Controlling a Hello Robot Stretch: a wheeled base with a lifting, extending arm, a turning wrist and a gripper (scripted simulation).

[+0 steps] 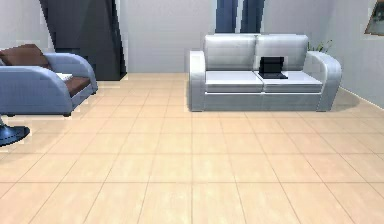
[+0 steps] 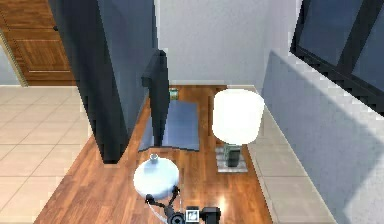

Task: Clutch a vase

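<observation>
The end effector sits at the pale round vase on the wooden worktop, near a white lamp; whether it holds anything cannot be told

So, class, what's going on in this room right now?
A Stretch robot is after the pale round vase standing on a wooden desk, near a white-shaded lamp and a dark screen. Its fingers are at the vase's base; whether they hold it cannot be told. Ahead sits a grey sofa.
</observation>
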